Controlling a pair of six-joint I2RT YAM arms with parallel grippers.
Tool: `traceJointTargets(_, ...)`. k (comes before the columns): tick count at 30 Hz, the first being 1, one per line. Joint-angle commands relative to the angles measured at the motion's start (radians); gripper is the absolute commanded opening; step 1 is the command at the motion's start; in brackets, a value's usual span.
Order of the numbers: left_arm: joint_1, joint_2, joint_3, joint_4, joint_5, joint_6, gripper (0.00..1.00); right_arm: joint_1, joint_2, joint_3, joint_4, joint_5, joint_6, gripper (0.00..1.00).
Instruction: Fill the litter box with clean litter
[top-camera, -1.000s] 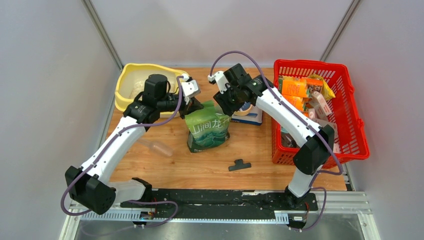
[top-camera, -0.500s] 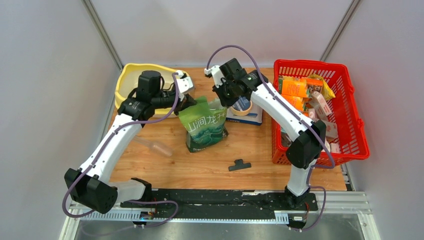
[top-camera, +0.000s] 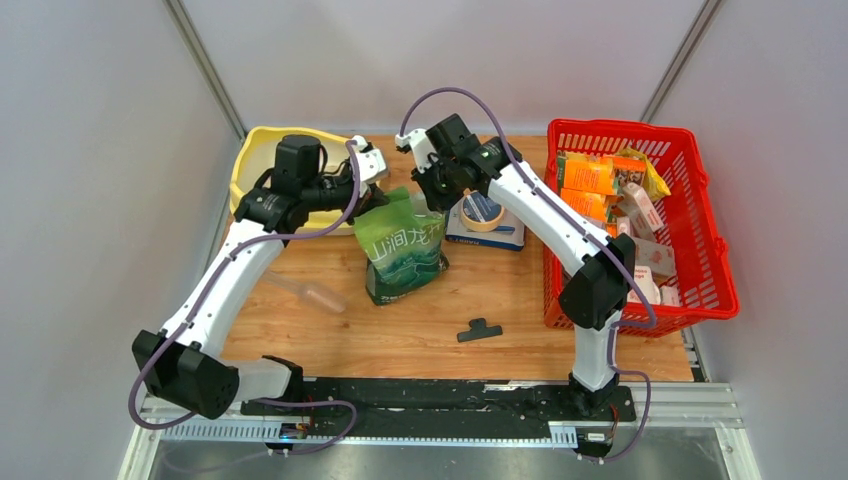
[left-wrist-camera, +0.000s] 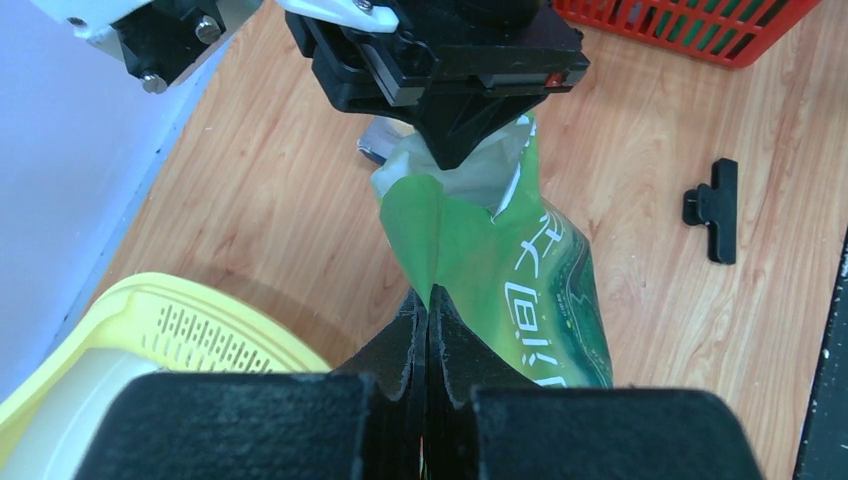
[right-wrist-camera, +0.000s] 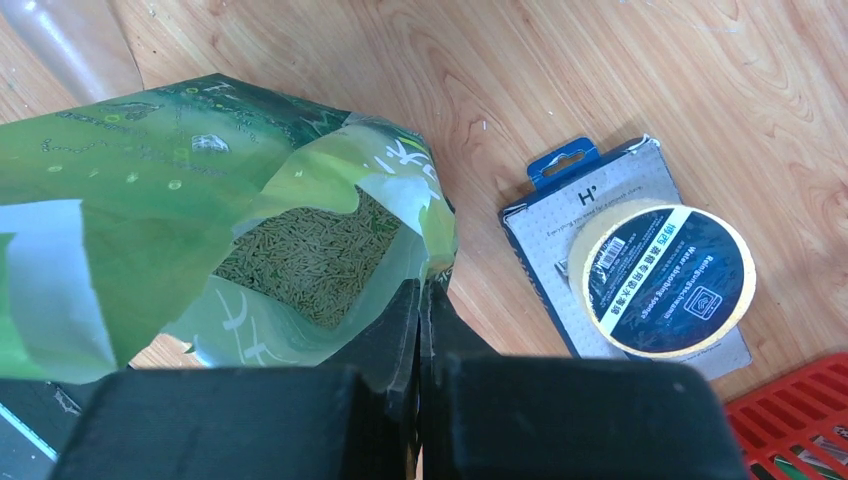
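The green litter pouch with white characters is held up over the table by both grippers, its top open. My left gripper is shut on the pouch's left top corner. My right gripper is shut on the right top edge. Pale granules show inside the open mouth in the right wrist view. The pale yellow litter box stands at the back left, just left of the pouch; its rim also shows in the left wrist view.
A red basket with orange cartons stands at the right. A tape roll lies on a blue-grey card behind the pouch. A clear scoop lies left of the pouch and a black clip lies in front.
My left gripper has carried the pouch leftward and a little back, closer to the yellow litter box. It stays shut on the pouch's top, and my right gripper has closed.
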Motion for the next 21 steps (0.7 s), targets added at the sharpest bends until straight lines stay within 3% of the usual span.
traceJointTargets(1, 0.008, -0.005, 0.121, 0.184, 0.037, 0.054, 0.0, 0.013, 0.012, 0.043, 0.05, -0.026, 0.02, 0.0)
traceJointTargets(10, 0.014, 0.025, 0.184, 0.189, 0.031, 0.095, 0.0, 0.012, 0.017, 0.072, 0.08, 0.078, 0.017, 0.0)
traceJointTargets(21, 0.014, 0.054, 0.205, 0.224, 0.049, 0.08, 0.0, 0.004, 0.028, 0.097, 0.097, 0.103, 0.017, 0.0)
